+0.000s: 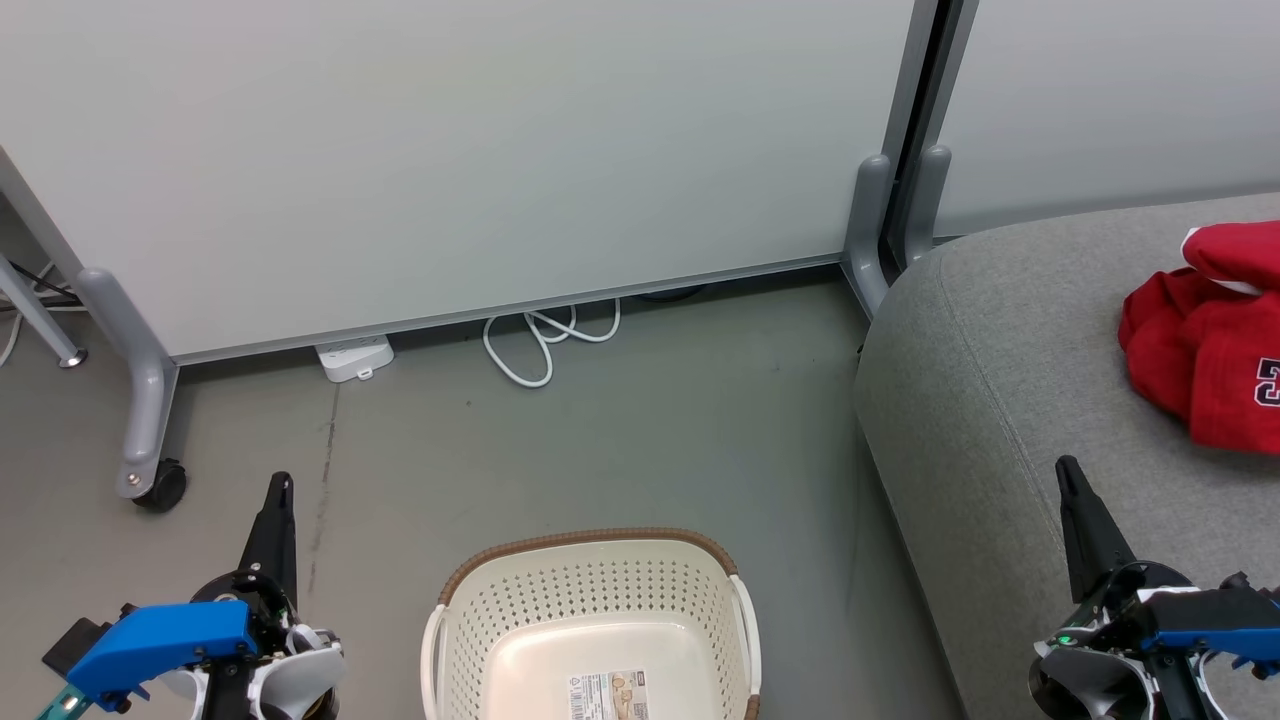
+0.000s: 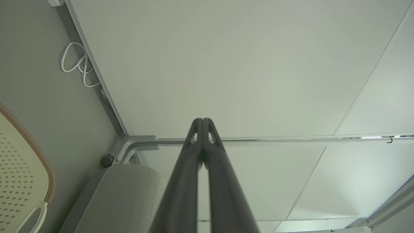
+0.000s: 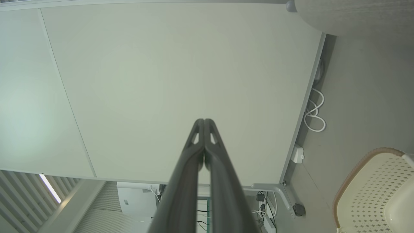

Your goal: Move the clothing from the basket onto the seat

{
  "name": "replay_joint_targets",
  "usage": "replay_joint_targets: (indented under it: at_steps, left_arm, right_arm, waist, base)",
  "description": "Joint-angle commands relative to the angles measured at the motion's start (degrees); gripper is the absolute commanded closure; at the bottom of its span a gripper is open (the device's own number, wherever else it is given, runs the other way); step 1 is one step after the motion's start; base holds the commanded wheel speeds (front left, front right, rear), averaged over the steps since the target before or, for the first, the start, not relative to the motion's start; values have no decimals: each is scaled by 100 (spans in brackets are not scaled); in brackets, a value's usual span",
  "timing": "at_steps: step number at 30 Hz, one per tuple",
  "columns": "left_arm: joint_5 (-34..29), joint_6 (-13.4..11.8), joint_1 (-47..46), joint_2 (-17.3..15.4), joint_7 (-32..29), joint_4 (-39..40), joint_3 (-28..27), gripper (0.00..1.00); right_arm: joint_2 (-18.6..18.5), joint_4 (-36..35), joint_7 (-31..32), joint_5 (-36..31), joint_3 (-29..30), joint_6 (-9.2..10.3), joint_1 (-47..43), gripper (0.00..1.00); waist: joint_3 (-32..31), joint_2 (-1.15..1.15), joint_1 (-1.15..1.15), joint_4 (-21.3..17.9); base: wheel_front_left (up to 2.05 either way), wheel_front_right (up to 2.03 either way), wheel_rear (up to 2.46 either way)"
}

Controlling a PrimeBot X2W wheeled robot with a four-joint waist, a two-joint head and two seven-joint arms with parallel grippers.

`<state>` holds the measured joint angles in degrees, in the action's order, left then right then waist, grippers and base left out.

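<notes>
Head view is showing the big grey seat on the right. The red clothing is lying in a heap on top of it, partly cut off by the picture's edge. The white basket is sitting on the floor with a bare bottom, so the job is looking unfinished. The left gripper and the right gripper are both pinched tight, holding nothing. The right one is hanging near the heap. If it is swinging wide, it could be hooking the soft cloth and dragging it down to the floor.
</notes>
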<state>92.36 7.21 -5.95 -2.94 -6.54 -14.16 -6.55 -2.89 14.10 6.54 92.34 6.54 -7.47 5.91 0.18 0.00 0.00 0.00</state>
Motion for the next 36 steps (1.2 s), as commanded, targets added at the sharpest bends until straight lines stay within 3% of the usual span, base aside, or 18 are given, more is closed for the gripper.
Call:
replay_joint_targets:
  at_steps: [1, 36]
  left_arm:
    - [3, 51, -54, 9, -24, 24, -16, 100]
    - [1, 52, -54, 9, -25, 24, -17, 100]
  right_arm:
    - [3, -13, 19, 16, -3, -4, 61, 100]
    - [3, -13, 19, 16, -4, -4, 61, 100]
  waist:
    - [0, 0, 0, 0]
    - [0, 0, 0, 0]
  base:
    - [0, 0, 0]
    - [0, 0, 0]
